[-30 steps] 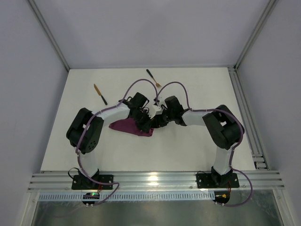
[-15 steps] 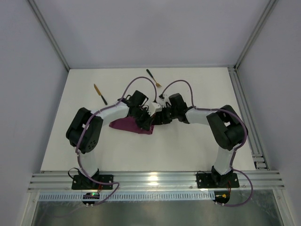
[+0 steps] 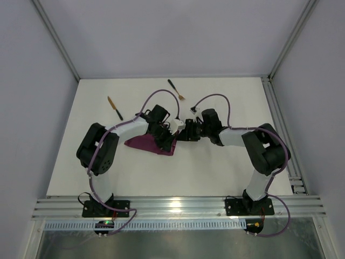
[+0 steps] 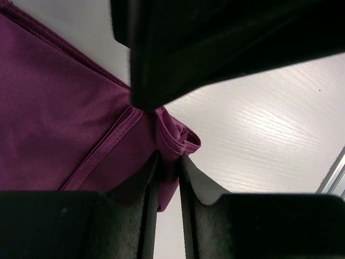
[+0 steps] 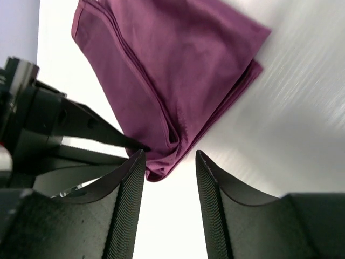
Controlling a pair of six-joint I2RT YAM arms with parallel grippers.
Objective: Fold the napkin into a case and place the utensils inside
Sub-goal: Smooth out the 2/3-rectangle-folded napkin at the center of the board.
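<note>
The magenta napkin (image 3: 144, 144) lies folded flat on the white table, its right corner under both grippers. My left gripper (image 3: 170, 136) is shut on that bunched corner: in the left wrist view the napkin (image 4: 64, 118) fills the narrow gap of the left gripper (image 4: 168, 156). My right gripper (image 3: 184, 133) faces it from the right, open. In the right wrist view the napkin (image 5: 172, 65) ends just ahead of the empty right gripper (image 5: 170, 154). The knife (image 3: 115, 108) lies at the back left and the fork (image 3: 176, 89) at the back centre, both apart from the cloth.
An aluminium rail (image 3: 280, 129) runs along the table's right side and another rail (image 3: 178, 205) crosses the near edge at the arm bases. Grey enclosure walls stand on three sides. Purple cables (image 3: 161, 94) arch over both wrists.
The right gripper has opened and drawn back to the right, off the napkin's corner. The left gripper stays at that corner, its jaws slightly looser.
</note>
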